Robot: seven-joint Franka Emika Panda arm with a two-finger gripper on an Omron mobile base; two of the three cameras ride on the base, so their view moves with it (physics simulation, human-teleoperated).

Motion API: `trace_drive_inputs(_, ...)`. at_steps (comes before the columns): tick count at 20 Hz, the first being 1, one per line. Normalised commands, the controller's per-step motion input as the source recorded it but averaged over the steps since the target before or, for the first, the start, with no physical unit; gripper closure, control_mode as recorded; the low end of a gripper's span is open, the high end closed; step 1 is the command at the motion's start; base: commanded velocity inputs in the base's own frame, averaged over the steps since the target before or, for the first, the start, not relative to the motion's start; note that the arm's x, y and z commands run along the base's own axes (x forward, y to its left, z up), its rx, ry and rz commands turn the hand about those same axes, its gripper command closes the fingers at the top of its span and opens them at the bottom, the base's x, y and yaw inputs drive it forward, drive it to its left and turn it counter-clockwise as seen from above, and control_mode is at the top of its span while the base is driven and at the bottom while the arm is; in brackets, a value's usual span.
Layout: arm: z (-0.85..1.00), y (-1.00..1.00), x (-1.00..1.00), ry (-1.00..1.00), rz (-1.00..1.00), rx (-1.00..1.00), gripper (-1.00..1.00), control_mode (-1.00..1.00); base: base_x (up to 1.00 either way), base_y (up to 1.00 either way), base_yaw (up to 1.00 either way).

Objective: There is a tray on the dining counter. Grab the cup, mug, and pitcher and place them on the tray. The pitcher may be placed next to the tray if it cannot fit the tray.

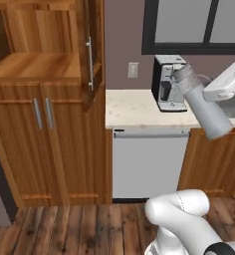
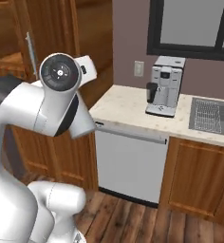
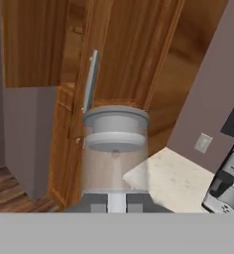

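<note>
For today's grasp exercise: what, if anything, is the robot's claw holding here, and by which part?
The claw is shut on the grey pitcher, gripping its lower body near the base. The pitcher hangs tilted in the air, lid end pointing away from the hand.

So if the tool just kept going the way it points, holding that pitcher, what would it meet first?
Probably the wooden cabinet with its open door: in the hand view it stands straight beyond the pitcher held in the tool. Depth is unclear.
</note>
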Motion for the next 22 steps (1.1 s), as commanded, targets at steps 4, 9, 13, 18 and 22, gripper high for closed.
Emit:
trace_drive_inputs(4, 0.00, 0.00, 0.00, 0.00, 0.00, 0.00, 1.00, 1.00, -0.59, 0.36, 0.53)
trace_drive_inputs(9, 0.00, 0.00, 0.00, 0.00, 0.00, 0.00, 1.00, 1.00, -0.59, 0.37, 0.60)
trace_drive_inputs(13, 0.00, 0.00, 0.00, 0.00, 0.00, 0.00, 1.00, 1.00, -0.54, 0.36, 0.64)
trace_drive_inputs(18, 0.00, 0.00, 0.00, 0.00, 0.00, 0.00, 1.00, 1.00, -0.26, 0.32, 0.67)
trace_drive_inputs(22, 0.00, 0.00, 0.00, 0.00, 0.00, 0.00, 1.00, 1.00, -0.18, 0.34, 0.66)
